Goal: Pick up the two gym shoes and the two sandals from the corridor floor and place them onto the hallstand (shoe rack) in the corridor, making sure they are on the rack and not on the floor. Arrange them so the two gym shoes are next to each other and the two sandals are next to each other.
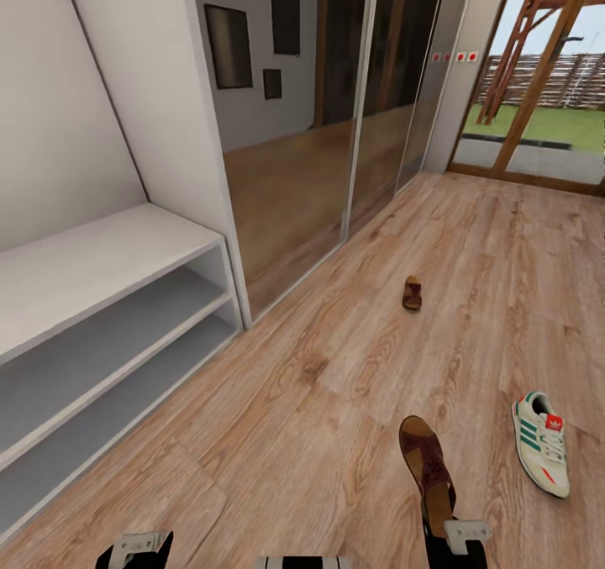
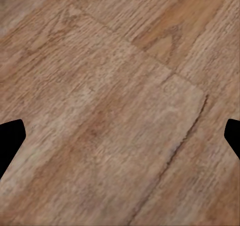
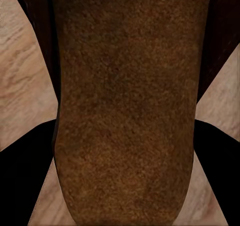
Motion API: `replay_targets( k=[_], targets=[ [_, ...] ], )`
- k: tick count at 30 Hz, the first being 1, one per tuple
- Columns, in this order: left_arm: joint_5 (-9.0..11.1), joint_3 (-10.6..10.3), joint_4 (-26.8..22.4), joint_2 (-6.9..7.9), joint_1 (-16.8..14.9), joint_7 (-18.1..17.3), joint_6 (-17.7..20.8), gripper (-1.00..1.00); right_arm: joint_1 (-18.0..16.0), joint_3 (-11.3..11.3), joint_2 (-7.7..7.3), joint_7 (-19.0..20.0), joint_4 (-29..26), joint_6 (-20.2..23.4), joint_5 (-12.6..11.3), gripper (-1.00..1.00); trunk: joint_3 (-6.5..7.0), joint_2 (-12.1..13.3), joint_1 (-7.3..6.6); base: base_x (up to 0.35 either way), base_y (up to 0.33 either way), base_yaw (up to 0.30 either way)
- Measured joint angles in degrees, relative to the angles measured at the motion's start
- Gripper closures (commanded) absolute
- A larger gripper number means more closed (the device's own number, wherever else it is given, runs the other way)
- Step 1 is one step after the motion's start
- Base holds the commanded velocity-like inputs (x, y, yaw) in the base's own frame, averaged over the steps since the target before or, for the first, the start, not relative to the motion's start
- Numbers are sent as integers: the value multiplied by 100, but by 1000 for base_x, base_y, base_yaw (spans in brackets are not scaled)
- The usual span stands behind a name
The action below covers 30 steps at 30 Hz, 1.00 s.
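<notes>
The right claw (image 3: 125, 151) grips a sandal (image 1: 427, 466), its sole filling the wrist view between the fingers. The left claw (image 2: 120, 136) is spread wide over bare floor (image 2: 100, 86). The head view adds another sandal (image 1: 412, 292), one sneaker (image 1: 542, 453) and the rack (image 1: 101, 300), all well apart.

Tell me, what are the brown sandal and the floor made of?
The sandal in the right pincer looks like matte leather or suede: its dark brown surface is finely grainy close up. The corridor floor looks like wood planks, going by the grain lines and seams, though it could be a printed laminate.
</notes>
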Motion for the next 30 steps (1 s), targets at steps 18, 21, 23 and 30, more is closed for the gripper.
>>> replay_targets(
  k=[18,21,23,30],
  targets=[
    [-71,-18,165,-343,0,309,-28,-100,4,21,92,2,410,-3,-62,100,560,24,-46,0,0,0],
    [-72,-16,169,-347,0,314,-29,-100,4,18,110,5,470,-4,-66,100,653,28,-54,0,0,0],
    [-72,-15,172,-348,0,315,-29,-100,4,16,116,3,494,-5,-68,100,716,31,-59,0,0,0],
    [-58,-6,276,-350,0,322,-186,-100,4,-5,122,-4,480,-14,-69,100,934,40,-77,0,0,0]
  ],
)
